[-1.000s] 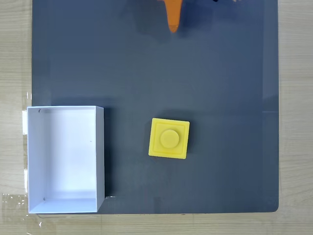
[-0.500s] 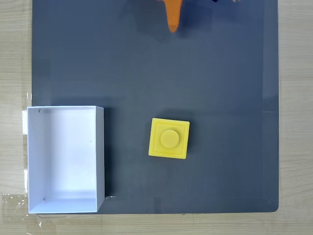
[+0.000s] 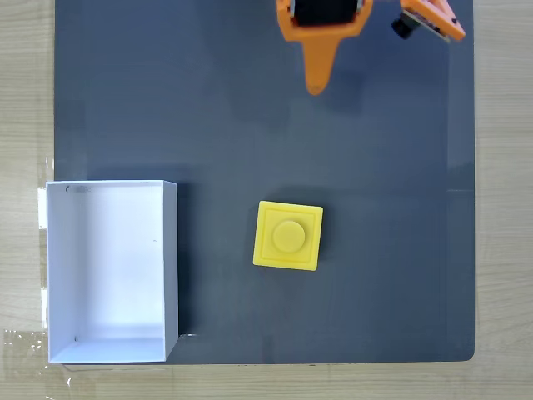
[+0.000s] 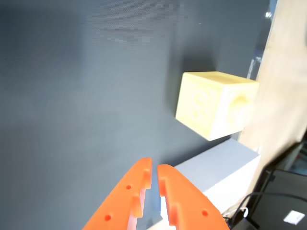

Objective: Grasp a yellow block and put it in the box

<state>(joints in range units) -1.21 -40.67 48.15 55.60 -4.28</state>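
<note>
The yellow block (image 3: 288,236) sits stud-up on the dark mat, a little below the middle of the fixed view. The white box (image 3: 108,267) lies open to its left, with a gap of mat between them. My orange gripper (image 3: 316,83) reaches in from the top edge, well above the block and apart from it. In the wrist view its two fingers meet at the gripper (image 4: 154,167) tip with just a thin slit and nothing held. Beyond them the block (image 4: 216,103) rests on the mat, with the box (image 4: 216,167) below it.
A dark grey mat (image 3: 250,133) covers most of the light wooden table (image 3: 25,100). Clear tape (image 3: 40,208) holds the box at its left side. An orange camera mount (image 3: 429,18) sticks out at the top right of the fixed view.
The gripper has come further into the fixed view from the top edge, moving down and slightly right. More of the arm shows. Block and box have not moved.
</note>
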